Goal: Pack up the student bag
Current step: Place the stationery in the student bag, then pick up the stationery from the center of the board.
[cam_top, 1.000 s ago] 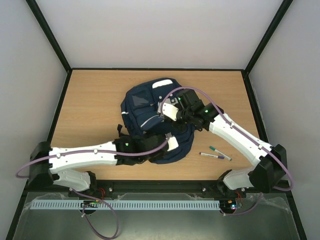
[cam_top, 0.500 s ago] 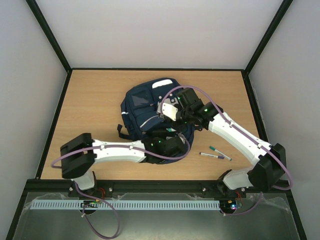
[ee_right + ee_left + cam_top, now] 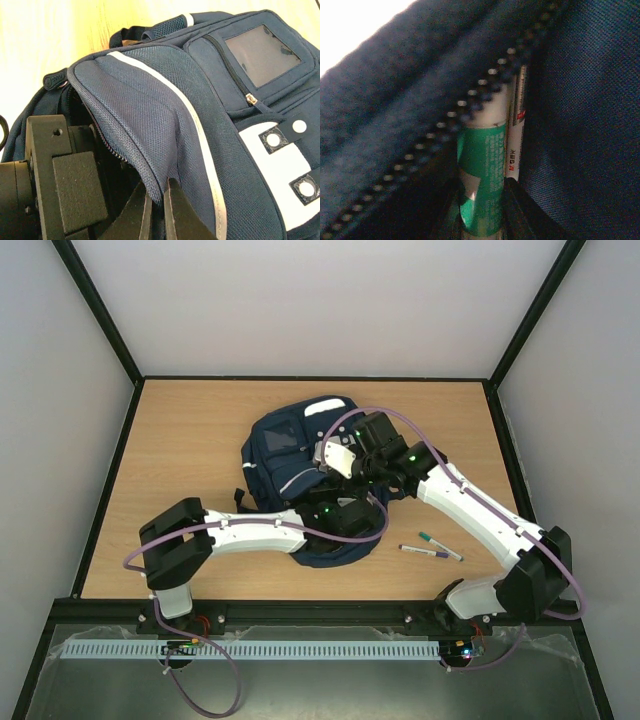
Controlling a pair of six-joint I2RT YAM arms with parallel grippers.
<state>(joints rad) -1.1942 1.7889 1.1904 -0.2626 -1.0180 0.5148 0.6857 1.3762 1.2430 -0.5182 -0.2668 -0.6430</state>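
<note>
From above, the student bag (image 3: 285, 455) lies flat in the middle of the tabletop (image 3: 180, 440), well apart from two markers (image 3: 430, 545) near its right side. Your left arm (image 3: 250, 532) reaches into its near-right opening and your right arm (image 3: 470, 505) holds up its top flap. Neither pincer's closure can be read from here.

The left wrist view takes you inside the bag, which no other view does. The left pincer (image 3: 481, 225) is clenched on a green glue stick that pokes past the zipper teeth (image 3: 470, 107), with a slim white pen (image 3: 516, 145) touching it on the right.

The right wrist view shows the outside. The right pincer (image 3: 159, 210) pinches the hem of the striped flap (image 3: 145, 115) and holds the mouth open. The left arm's black housing (image 3: 50, 185) fills the gap beneath.

Expect the bag to behave as soft, limp cloth. It looks light, sags wherever it is unsupported, and will likely slide on the wood if you tug it. Take it by the stitched hem or zipper edge rather than the loose panel. Keep the flap lifted while the glue stick goes in, since the teeth could snag it.
</note>
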